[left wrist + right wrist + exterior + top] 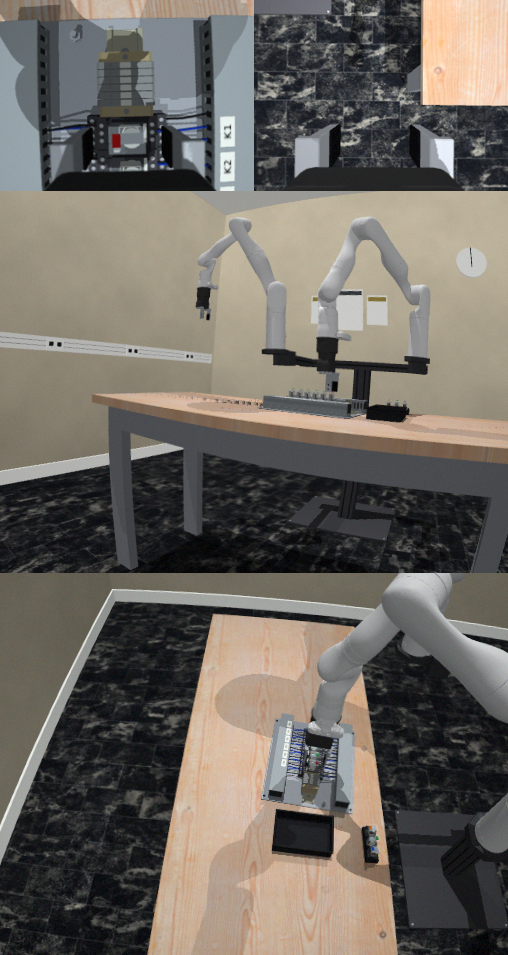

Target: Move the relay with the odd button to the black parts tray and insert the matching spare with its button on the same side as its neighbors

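Lowering my left jaws, spread wide, I should keep them centered on the red-buttoned relay, then pull straight up, sparing its neighbor.

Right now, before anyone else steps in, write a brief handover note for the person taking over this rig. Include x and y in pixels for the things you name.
Left gripper (331, 387) (128, 147): open, fingers either side of the red-button relay (128, 138) beside label K1 (228, 131).
Right gripper (205, 315) (375, 147): open, away from the table.
Panel (345, 773): on the table, that relay seated.
Parts tray (303, 854): nothing in it. Spare rack (370, 860): beyond it.
Done: left gripper positioned.
Left: pull, tray, fit matching spare, check neighbors.
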You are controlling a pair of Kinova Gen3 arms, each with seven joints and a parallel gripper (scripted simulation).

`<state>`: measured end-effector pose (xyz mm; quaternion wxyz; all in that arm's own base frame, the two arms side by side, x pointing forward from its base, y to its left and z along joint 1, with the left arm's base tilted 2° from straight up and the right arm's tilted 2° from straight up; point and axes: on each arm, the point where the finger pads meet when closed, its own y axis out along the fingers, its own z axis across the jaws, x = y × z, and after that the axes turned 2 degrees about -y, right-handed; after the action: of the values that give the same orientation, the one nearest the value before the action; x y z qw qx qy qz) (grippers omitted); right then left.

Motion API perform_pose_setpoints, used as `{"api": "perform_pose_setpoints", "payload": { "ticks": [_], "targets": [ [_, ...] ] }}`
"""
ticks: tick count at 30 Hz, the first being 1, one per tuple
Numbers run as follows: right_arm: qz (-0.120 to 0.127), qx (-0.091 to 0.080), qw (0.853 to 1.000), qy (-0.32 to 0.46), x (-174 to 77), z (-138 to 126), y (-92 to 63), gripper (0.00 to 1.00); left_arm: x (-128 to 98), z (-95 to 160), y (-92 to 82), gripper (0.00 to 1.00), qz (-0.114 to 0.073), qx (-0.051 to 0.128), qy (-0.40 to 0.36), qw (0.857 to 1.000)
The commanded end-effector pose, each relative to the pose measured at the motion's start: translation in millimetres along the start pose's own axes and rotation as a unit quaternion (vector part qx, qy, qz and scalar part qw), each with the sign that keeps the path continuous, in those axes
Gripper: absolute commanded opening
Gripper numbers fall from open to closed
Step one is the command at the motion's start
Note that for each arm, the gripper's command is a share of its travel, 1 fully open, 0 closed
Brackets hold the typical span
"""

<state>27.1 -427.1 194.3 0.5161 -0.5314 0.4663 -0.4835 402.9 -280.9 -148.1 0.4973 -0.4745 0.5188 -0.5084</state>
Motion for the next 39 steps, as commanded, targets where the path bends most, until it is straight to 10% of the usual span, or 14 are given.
{"api": "perform_pose_setpoints", "payload": {
  "ticks": [1, 39],
  "targets": [
    [-0.001, 0.0, 1.0, 0.0, 0.4, -0.1, -0.6, 1.0, 0.5, 0.9, -1.9, 1.0, -0.001, 0.001, 0.0, 1.0],
    [-0.001, 0.0, 1.0, 0.0, 0.4, -0.1, -0.6, 1.0, 0.3, 0.9, -5.4, 1.0, -0.001, 0.001, 0.0, 1.0]
  ]
}}
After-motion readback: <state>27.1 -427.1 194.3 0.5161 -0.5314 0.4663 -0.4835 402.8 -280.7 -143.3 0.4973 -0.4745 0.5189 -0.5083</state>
